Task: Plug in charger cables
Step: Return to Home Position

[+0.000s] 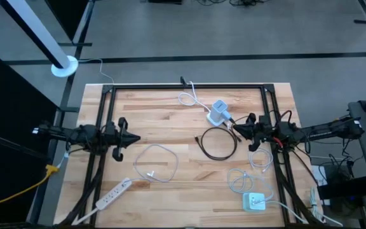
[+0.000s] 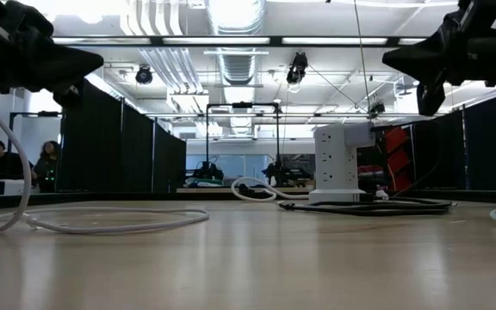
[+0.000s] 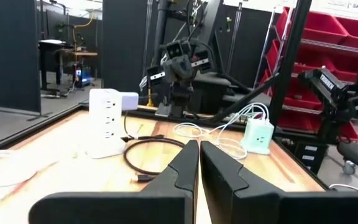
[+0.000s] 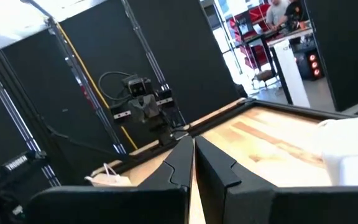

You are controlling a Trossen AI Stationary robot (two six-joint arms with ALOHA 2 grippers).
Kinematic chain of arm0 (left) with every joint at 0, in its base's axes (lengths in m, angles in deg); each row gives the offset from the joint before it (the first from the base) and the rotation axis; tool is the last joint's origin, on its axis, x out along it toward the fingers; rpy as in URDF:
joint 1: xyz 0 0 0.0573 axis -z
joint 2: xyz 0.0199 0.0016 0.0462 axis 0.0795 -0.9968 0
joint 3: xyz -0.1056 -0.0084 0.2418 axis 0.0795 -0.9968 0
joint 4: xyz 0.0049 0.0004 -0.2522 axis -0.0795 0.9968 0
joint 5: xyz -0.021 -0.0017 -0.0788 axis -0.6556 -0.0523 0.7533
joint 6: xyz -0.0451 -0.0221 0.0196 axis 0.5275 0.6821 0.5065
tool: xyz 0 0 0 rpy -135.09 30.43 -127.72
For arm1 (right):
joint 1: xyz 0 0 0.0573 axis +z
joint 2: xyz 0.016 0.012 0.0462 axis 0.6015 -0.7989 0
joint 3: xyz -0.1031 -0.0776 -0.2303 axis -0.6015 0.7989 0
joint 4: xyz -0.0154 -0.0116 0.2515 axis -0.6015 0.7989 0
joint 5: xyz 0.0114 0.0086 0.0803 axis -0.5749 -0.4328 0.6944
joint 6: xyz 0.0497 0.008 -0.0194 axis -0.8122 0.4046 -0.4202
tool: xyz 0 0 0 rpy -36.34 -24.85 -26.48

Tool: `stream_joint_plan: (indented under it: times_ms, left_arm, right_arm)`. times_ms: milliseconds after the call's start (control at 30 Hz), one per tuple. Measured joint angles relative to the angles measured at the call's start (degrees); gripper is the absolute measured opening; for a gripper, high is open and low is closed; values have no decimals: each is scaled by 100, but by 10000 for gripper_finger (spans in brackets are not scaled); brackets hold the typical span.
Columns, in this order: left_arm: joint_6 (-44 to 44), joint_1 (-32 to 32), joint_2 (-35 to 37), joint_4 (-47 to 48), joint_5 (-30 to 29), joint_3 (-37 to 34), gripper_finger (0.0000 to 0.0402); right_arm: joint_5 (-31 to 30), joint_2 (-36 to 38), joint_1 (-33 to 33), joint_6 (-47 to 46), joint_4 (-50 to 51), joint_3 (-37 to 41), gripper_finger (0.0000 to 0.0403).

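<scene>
A black charger cable (image 1: pixel 218 141) lies in a loop on the wooden table, right of centre; it also shows in the left wrist view (image 3: pixel 154 152). One white cable (image 1: pixel 154 162) lies looped left of centre, another (image 1: pixel 189 98) at the far side, and more (image 1: pixel 250 178) at the near right. My left gripper (image 1: pixel 134 137) hovers shut and empty at the table's left, its fingers pointing right (image 3: pixel 199 149). My right gripper (image 1: pixel 236 129) hovers shut and empty just right of the black loop, pointing left (image 4: pixel 192 146).
A white tower charger block (image 1: pixel 219 113) stands beyond the black loop. A small white charger block (image 1: pixel 254 202) sits at the near right. A white power strip (image 1: pixel 113 194) lies at the near left. A black frame (image 1: pixel 183 86) borders the table.
</scene>
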Motion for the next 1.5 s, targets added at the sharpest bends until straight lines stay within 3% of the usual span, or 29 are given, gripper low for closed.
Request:
stream_joint_plan:
  times_ms: [67, 167, 267, 433, 567, 800, 900, 1067, 1500]
  left_arm:
    - [12, 0, -25, 8, -2, 0, 4]
    - [15, 0, -54, 7, -7, 2, 4]
    - [17, 0, -57, 11, -11, 2, 4]
    - [17, 0, -64, 9, -20, 2, 4]
    - [17, 0, -73, 10, -20, 2, 4]
    - [17, 0, -73, 13, -20, 4, 4]
    - [16, 0, 33, 40, -17, 2, 4]
    - [16, 0, 94, 60, -20, -2, 4]
    - [17, 0, 96, 278, 26, -4, 4]
  right_arm:
    - [4, 74, 0, 436, 5, 0, 0]
    - [13, 285, 2, 1910, 4, 0, 0]
    - [-51, 558, 13, 2294, 4, 0, 0]
    - [-151, 1165, 12, 2276, 604, 0, 0]
    - [-126, 1578, 13, 1674, 1534, 0, 0]
    - [360, 2388, 14, 1723, 3243, -238, 0]
    - [405, 2369, 13, 1119, 3639, -416, 0]
    - [407, 2184, 13, 379, 3605, -497, 0]
    - [409, 2147, 13, 341, 3609, -500, 0]
